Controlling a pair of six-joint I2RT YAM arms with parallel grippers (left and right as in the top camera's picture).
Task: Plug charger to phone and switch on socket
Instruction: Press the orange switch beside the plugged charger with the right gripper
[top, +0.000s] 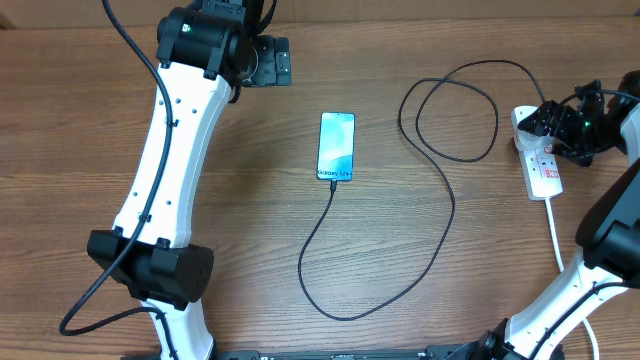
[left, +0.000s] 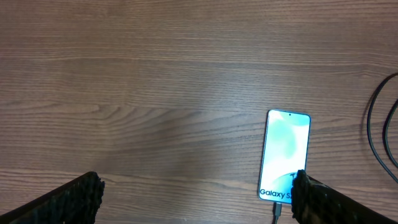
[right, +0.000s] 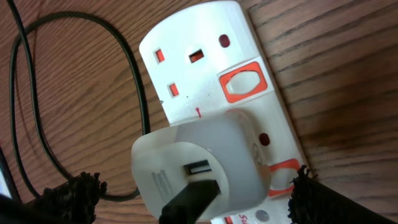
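Evidently the charger is already plugged into the phone, at its 6 o'clock edge, so switching on the socket, at 3 o'clock from the phone, is the step in hand. The right gripper hovers over it, spread wide and empty. Next it should press the red rocker beside the white adapter. The left gripper, at 11 o'clock, gapes empty too.

A brown wood-grain desk filled every view, its grain running from 9 to 3 o'clock. Light fell evenly and softly, with a faint sheen near the centre in the left wrist view. A paler band edged the overhead view at 12 o'clock.
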